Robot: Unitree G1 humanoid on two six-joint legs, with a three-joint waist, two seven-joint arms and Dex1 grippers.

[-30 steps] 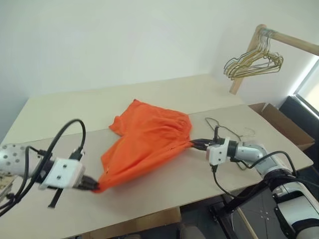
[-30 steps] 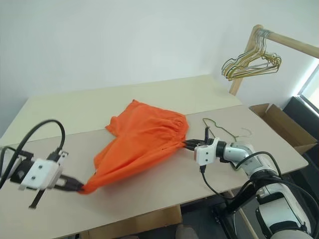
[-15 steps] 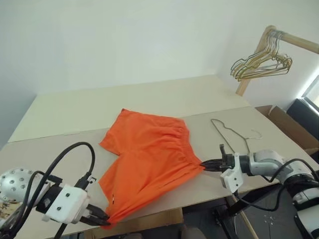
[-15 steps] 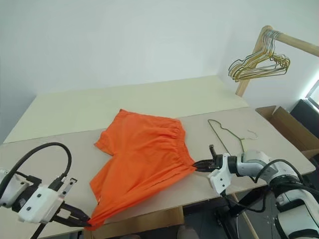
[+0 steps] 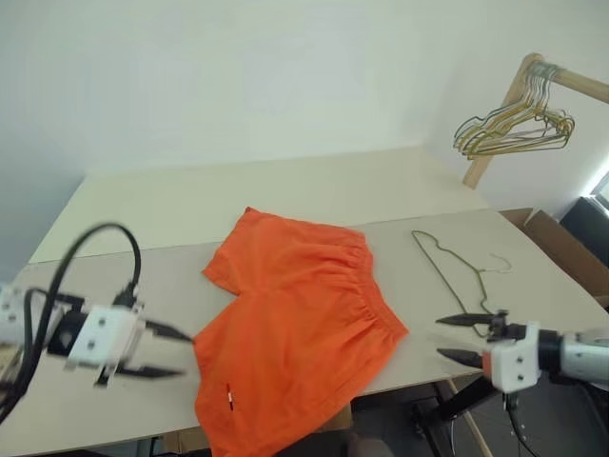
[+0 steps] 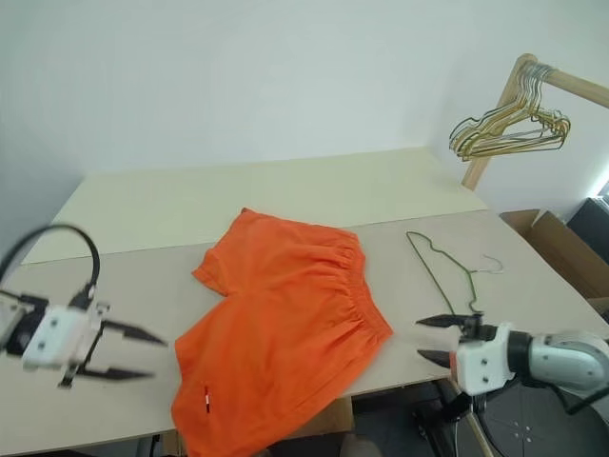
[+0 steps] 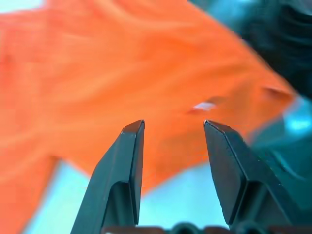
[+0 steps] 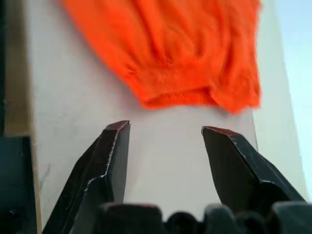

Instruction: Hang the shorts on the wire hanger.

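- Lying spread flat on the pale beige table (image 5: 314,186): bright orange fabric shorts (image 5: 295,328), near edge drooping over the table's front.
- Resting just right of the shorts: thin dark wire hanger (image 5: 455,271).
- Hovering left of the shorts, fingers parted, gripping nothing: left gripper (image 5: 171,352).
- Hovering right of the shorts, fingers spread, empty: right gripper (image 5: 457,338).

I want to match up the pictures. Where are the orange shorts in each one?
Left eye: shorts flat, mid-table.
Right eye: shorts mid-table.
Left wrist: orange cloth beyond the open fingers.
Right wrist: waistband end beyond the open fingers.
Shared landmark: hanger right of the shorts.
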